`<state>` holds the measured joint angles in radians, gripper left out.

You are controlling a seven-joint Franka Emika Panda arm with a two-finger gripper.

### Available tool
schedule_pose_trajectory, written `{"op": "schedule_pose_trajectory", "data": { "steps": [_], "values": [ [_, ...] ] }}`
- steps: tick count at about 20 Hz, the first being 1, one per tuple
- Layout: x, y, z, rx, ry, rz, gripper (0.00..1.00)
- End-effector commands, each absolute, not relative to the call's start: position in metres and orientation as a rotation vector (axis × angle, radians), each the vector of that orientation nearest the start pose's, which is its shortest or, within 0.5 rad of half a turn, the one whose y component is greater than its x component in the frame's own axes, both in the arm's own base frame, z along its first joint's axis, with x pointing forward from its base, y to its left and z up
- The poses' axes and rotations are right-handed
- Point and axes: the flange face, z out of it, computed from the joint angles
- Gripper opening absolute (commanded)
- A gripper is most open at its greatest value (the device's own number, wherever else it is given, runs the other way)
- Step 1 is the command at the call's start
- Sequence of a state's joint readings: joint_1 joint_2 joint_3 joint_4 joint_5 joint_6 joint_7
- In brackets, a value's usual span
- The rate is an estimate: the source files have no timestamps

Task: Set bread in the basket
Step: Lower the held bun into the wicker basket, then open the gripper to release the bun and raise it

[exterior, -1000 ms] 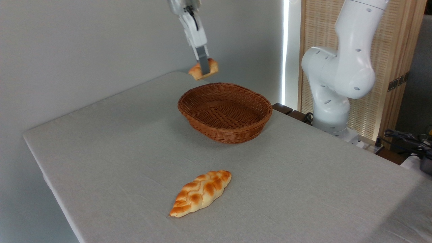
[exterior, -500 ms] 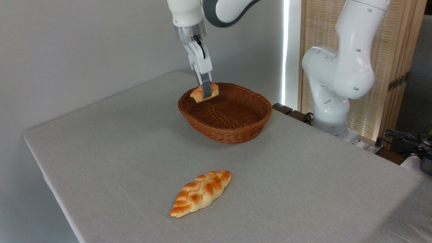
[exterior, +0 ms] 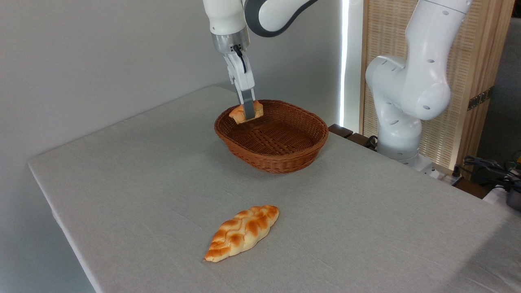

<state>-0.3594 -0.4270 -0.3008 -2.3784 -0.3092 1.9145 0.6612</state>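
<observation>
The bread (exterior: 239, 114), a small orange-golden bun, hangs tilted just inside the far left part of the basket (exterior: 306, 151), at about rim height. My gripper (exterior: 248, 114) comes straight down from above and is opening to let go of the bun, with one grey finger across its front. The basket is an oval of reddish-brown wicker with a thick rim, standing at the far middle of the table. Its woven floor shows bare below the bun.
A long braided golden-and-cream loaf (exterior: 242, 232) lies on the grey tablecloth (exterior: 142, 183) near the front. The arm's white base (exterior: 403, 101) stands right of the table, behind the basket. Cables and dark gear (exterior: 494, 171) sit at the far right.
The gripper came down with the bun from well above the basket's far rim to rim height inside it. In the last half second it barely moved.
</observation>
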Motion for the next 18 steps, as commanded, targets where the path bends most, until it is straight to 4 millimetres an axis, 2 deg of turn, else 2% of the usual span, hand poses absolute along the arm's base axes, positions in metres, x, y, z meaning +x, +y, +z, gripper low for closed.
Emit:
{"op": "schedule_pose_trajectory", "data": {
  "steps": [1, 4, 5, 6, 18],
  "values": [
    [0.3194, -0.2845, 0.4548, -2.751, 1.859, 0.047, 0.87],
    [0.3194, -0.2865, 0.4506, -2.749, 1.865, 0.062, 0.91],
    [0.3194, -0.2865, 0.4506, -2.749, 1.865, 0.062, 0.98],
    [0.3196, -0.2868, 0.4513, -2.749, 1.866, 0.06, 1.0],
    [0.3208, -0.2866, 0.4536, -2.748, 1.868, 0.064, 1.0]
  ]
}}
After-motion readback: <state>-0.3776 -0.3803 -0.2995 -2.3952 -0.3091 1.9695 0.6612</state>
